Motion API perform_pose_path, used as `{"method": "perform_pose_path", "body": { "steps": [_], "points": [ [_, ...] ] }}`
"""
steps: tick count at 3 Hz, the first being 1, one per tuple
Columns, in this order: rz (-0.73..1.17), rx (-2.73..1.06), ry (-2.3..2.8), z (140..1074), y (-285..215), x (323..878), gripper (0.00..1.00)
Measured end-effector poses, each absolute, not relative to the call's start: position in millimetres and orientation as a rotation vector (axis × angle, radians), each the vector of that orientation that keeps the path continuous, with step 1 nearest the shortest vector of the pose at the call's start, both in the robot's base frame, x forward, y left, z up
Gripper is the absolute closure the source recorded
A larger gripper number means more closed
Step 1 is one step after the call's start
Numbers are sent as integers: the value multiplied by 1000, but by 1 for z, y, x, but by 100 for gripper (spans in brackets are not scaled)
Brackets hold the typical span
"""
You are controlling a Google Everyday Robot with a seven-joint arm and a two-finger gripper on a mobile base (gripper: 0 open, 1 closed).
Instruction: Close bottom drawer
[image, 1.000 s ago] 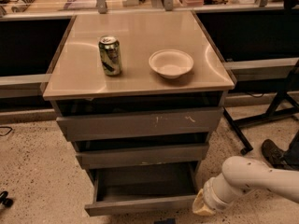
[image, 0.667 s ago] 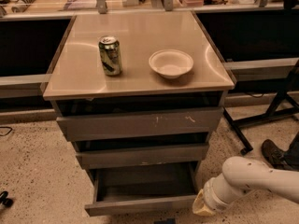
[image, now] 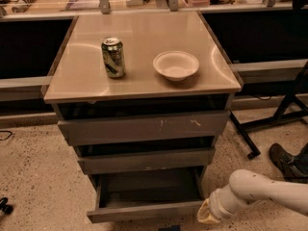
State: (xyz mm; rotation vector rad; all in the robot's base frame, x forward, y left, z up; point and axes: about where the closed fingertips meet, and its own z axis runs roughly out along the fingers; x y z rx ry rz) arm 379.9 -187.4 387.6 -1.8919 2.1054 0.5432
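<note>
The bottom drawer [image: 144,211] of the grey-brown cabinet stands pulled out, its shallow grey box open to view and its plain flat front low in the camera view. My gripper [image: 208,212] is at the end of the white arm [image: 262,192], low at the right, right beside the drawer front's right end. Whether it touches the front I cannot tell. The middle drawer [image: 146,160] and the top drawer [image: 143,127] with white scratch marks sit above, pushed further in.
On the cabinet top [image: 86,83] stand a green drink can [image: 112,57] and a white bowl [image: 176,65]. A black stand leg with a wheel [image: 250,143] and a person's shoe [image: 284,161] are on the speckled floor at right. Dark desks flank the cabinet.
</note>
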Motion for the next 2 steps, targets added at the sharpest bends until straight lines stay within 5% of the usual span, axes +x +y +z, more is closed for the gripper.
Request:
{"method": "perform_pose_path", "body": {
  "steps": [2],
  "points": [
    [716, -1861, 2011, 265, -167, 416, 100]
  ]
}}
